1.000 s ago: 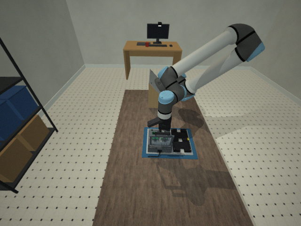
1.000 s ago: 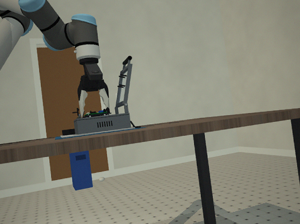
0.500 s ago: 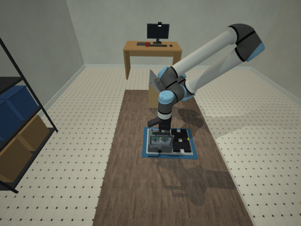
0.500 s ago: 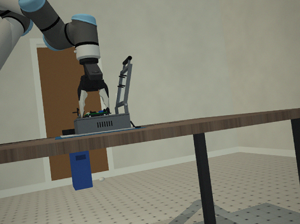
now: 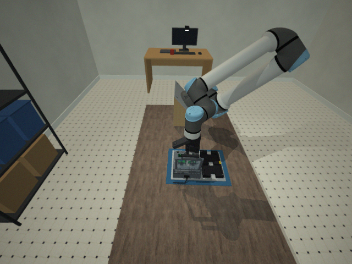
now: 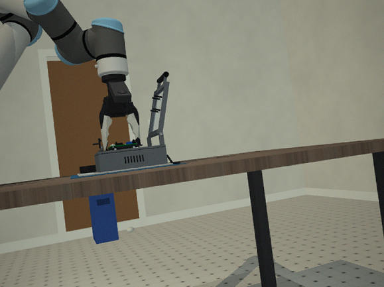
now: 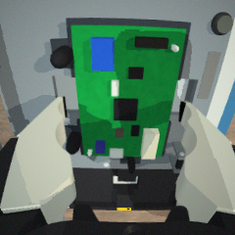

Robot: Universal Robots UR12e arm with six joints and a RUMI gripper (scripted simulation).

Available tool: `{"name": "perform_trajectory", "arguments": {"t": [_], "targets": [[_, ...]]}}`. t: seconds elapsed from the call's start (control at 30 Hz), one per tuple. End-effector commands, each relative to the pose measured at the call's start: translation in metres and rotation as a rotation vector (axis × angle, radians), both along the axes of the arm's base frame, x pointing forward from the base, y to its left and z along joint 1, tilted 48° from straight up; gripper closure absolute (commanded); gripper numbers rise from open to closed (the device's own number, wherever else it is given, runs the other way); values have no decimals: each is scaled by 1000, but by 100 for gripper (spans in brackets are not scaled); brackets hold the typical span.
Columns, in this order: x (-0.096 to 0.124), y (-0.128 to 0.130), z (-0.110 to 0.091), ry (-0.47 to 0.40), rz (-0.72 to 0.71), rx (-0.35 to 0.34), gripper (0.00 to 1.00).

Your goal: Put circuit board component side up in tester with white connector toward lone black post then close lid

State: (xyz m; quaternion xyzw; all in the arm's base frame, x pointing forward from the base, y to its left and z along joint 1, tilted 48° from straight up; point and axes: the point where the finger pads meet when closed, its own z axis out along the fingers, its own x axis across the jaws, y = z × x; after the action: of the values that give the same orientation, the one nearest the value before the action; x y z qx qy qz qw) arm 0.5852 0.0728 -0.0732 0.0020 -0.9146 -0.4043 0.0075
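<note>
The green circuit board [image 7: 95, 105] [image 6: 123, 145] lies component side up on the grey tester [image 6: 131, 159] [image 5: 187, 174], close to level. Small whitish tips show at its upper right and lower left corners in the wrist view; I cannot tell for sure that they are pins through holes. The big white connector [image 7: 150, 143] is at the board's lower edge, facing a small black upright piece [image 7: 131, 164]. My gripper [image 7: 122, 100] [image 6: 121, 140] is open, one finger at each long side of the board, with gaps between. The lid [image 6: 163, 108] [image 5: 198, 164] stands raised.
The black tray [image 5: 213, 171] [image 7: 93, 188] is beside the tester. A grey knob [image 7: 222, 23] stands near the tester's corner. Black round pieces [image 7: 62, 57] stand on the lid side. A cable [image 5: 181, 182] runs from the tester's front over the blue mat [image 5: 169, 173].
</note>
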Motion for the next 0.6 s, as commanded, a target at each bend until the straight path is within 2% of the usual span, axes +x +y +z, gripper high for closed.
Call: {"name": "perform_trajectory", "arguments": {"t": [0.0,0.57], "targets": [[1,-1,0,-1,-1,-1,41],[1,-9,8,-1,-1,-1,41]]}}
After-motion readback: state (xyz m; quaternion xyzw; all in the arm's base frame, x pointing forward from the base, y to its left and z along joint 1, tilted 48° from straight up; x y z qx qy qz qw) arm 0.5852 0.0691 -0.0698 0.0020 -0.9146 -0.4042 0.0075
